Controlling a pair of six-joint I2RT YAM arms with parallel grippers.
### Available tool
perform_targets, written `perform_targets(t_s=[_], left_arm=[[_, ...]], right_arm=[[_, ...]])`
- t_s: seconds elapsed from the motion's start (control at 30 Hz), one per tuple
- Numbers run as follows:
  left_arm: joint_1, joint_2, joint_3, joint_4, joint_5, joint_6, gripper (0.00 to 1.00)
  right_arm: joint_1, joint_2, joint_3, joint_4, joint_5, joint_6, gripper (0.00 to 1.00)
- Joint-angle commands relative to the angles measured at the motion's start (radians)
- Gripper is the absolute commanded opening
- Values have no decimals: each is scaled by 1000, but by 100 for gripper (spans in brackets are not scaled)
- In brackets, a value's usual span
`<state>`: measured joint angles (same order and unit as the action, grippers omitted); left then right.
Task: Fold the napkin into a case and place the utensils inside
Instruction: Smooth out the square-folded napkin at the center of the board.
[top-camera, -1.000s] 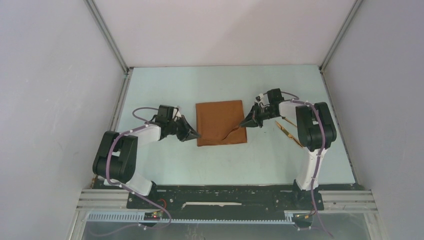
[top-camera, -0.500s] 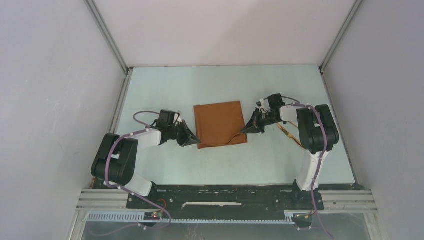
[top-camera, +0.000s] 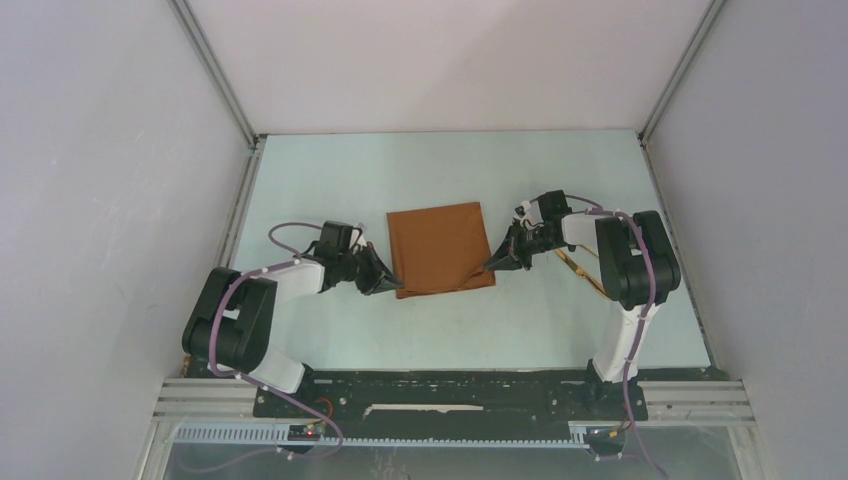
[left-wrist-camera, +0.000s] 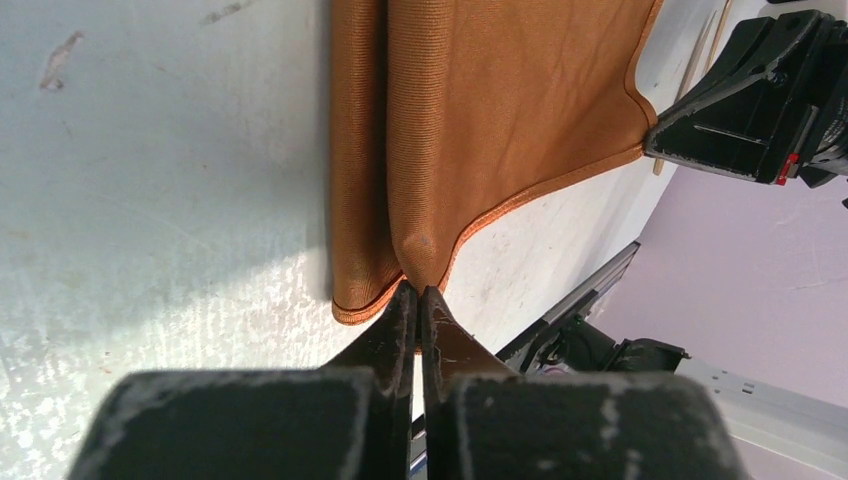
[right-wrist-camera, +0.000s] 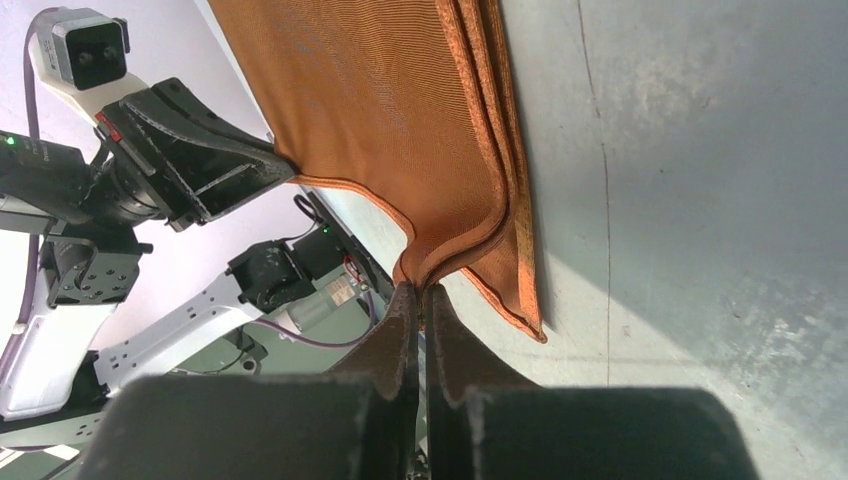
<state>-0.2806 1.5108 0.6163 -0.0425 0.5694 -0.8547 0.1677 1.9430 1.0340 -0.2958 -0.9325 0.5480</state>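
Rust-orange napkin (top-camera: 438, 247) laid at middle of table (top-camera: 330, 180), layered. Near-left corner of top layer clenched in left jaws, near-right corner in right jaws. Corners best carried level and together, edge held taut, so fold lands square. Utensils (top-camera: 580, 268) seen right of cloth.

White-and-black arms (top-camera: 290, 272) with purple cables (top-camera: 281, 229) — each tipped with a black claw (top-camera: 397, 285).

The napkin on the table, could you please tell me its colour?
Plain rust-orange napkin, clearest in the left wrist view.
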Motion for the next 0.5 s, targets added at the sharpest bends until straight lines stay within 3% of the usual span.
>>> perform_targets(t_s=[0.0, 0.47], left_arm=[[-9, -2, -19, 15, -12, 31, 2], [-13, -35, -32, 2, 7, 28, 6]], right_arm=[[-11, -45, -6, 3, 11, -33, 0], [-13, -29, -7, -8, 27, -39, 0]])
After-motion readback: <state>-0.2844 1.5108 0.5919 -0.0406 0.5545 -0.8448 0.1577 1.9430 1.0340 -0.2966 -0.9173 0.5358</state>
